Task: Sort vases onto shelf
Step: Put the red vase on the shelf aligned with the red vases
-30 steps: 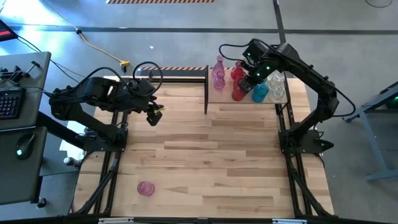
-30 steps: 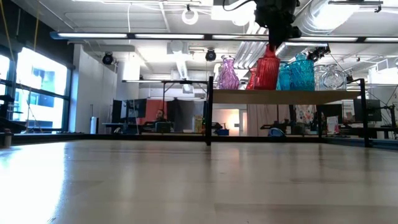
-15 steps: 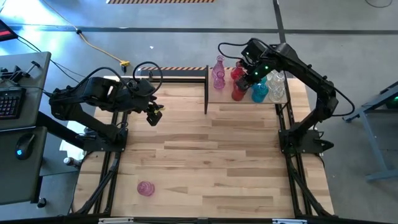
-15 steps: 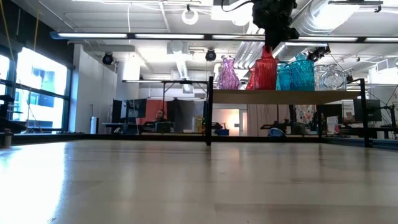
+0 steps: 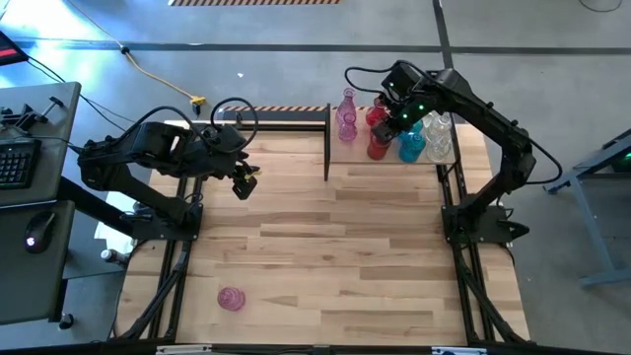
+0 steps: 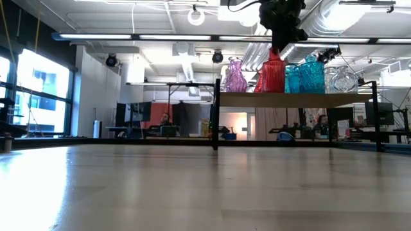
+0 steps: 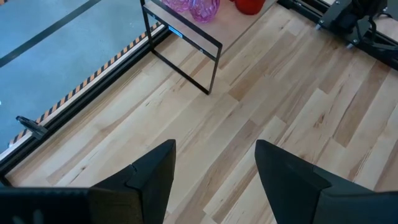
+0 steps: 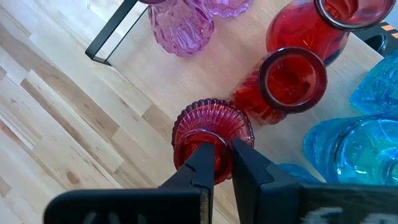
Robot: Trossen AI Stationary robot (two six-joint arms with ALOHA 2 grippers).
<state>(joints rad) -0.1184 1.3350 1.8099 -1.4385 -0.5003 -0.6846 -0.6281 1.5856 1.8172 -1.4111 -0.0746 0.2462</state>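
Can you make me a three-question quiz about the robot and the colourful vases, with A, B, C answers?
1. Where is the lone pink vase?
A. On the shelf
B. On the tabletop, near its front left corner
C. In the left gripper

2. What colour is the ribbed vase under the right gripper?
A. Red
B. Blue
C. Clear

3. How is the left gripper?
A. Shut on a vase
B. Shut on nothing
C. Open and empty

Answers:
1. B, the high view shows it alone on the planks, far from the shelf.
2. A, the right wrist view shows red glass in the shut gripper.
3. C, the left wrist view shows only tabletop between its fingers.
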